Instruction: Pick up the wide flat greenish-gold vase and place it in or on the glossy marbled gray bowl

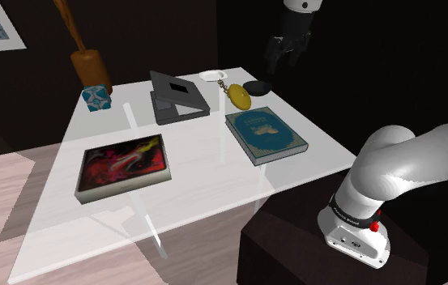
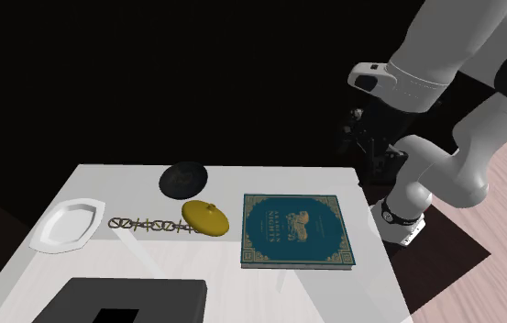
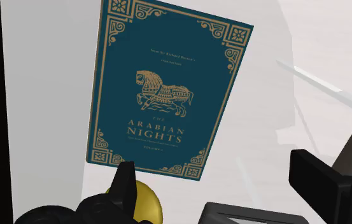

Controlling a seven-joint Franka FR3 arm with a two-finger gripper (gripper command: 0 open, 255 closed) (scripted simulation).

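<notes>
The flat greenish-gold vase [image 1: 241, 99] lies on the white table near the far corner of a teal book [image 1: 266, 133]. Just beyond it sits the dark gray bowl [image 1: 257, 86]. In the second exterior view the vase [image 2: 206, 217] rests between the bowl [image 2: 183, 179] and the book [image 2: 297, 229]. My gripper [image 1: 285, 53] hangs high above the book's side of the table, open and holding nothing. In the wrist view the gripper [image 3: 222, 184] is spread wide, and the vase [image 3: 146, 202] peeks out beside the left finger [image 3: 125, 184], below the book [image 3: 168, 83].
A white dish [image 2: 68, 225] and a chain [image 2: 150, 224] lie beside the vase. A dark gray flat box [image 1: 177, 95], a colourful book [image 1: 125, 166], a blue patterned cube [image 1: 96, 97] and a brown wooden piece [image 1: 91, 65] occupy the shoulder view's left. Black area lies past the table.
</notes>
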